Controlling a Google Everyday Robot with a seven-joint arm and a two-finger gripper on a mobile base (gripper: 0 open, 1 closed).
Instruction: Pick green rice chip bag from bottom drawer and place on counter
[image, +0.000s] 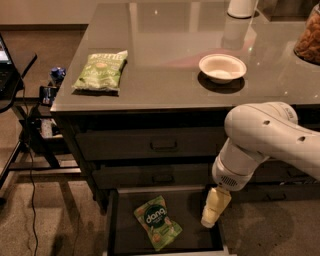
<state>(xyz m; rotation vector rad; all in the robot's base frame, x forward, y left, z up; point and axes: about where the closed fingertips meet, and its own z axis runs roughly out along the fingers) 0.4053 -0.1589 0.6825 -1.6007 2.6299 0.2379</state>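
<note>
Hanging tool, camera view: the cream-coloured tool (214, 210) points downward at the end of a bulky white robot arm (260, 140). It sits over the right side of the pulled-out drawer, just inside its right wall. Whether it is wide or narrow cannot be told.
Task's bag: the small, crinkly green rice chip bag (157, 222) with a dark round "dang" logo lies flat and tilted on the drawer floor, left of the tool and apart from it.
Drawer: the bottom drawer (113, 220), dark grey and the lowest, stands open below the cabinet.
Counter: the glossy grey, reflective counter (165, 90) tops the dark cabinet.
On the counter: a paler green rectangular "kettle" bag (101, 70) lies near the front left, and a shallow white bowl (222, 67) sits well apart to its right.
Above the open drawer: two shallower dark drawer fronts (150, 145) with handles are shut.
</note>
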